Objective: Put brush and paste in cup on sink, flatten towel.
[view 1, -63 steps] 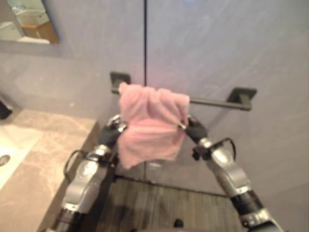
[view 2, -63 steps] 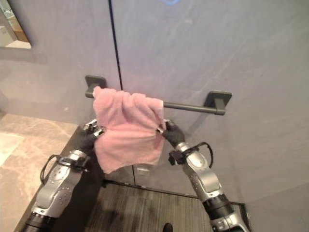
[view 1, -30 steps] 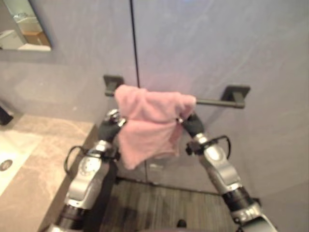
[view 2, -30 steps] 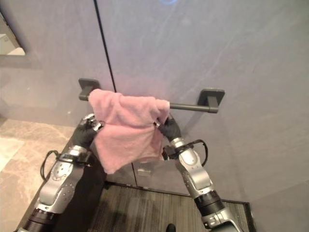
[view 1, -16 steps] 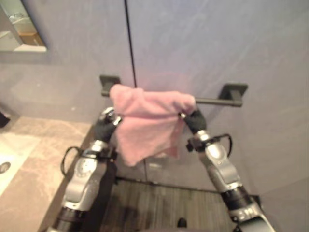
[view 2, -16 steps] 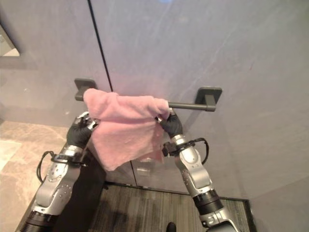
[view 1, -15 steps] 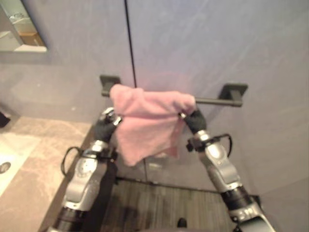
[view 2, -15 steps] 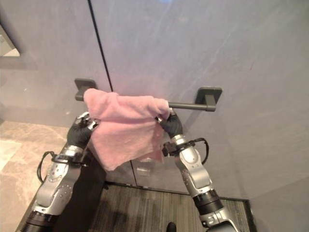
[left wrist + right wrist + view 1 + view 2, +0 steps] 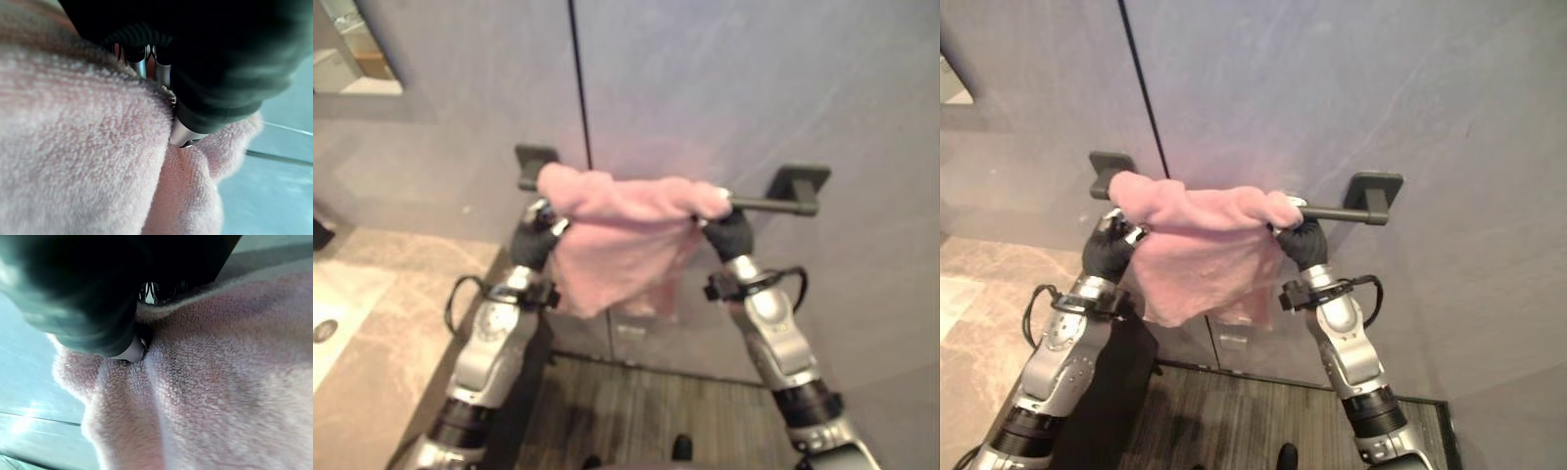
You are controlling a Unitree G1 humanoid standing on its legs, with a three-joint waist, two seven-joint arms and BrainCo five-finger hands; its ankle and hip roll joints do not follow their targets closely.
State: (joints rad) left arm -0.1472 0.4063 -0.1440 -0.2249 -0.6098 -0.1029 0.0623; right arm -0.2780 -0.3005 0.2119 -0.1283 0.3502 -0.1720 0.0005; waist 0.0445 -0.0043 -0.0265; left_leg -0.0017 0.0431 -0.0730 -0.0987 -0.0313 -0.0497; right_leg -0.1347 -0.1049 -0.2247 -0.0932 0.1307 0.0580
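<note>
Pink towel (image 9: 1200, 240) bunched over wall rail (image 9: 1332, 211), frame ctr — L hand (image 9: 1108, 250) & R hand (image 9: 1301, 240) each clamped on its ends.

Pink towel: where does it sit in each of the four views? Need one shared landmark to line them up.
Left eye view: pink towel draped over the dark towel bar, centre, between left hand and right hand.
Right eye view: centre-left, same drape.
Left wrist view: pink pile right against the hand, with the fingers pressed into it.
Right wrist view: the same, close up.
Shared landmark: the towel bar, clear in both eye views.
</note>
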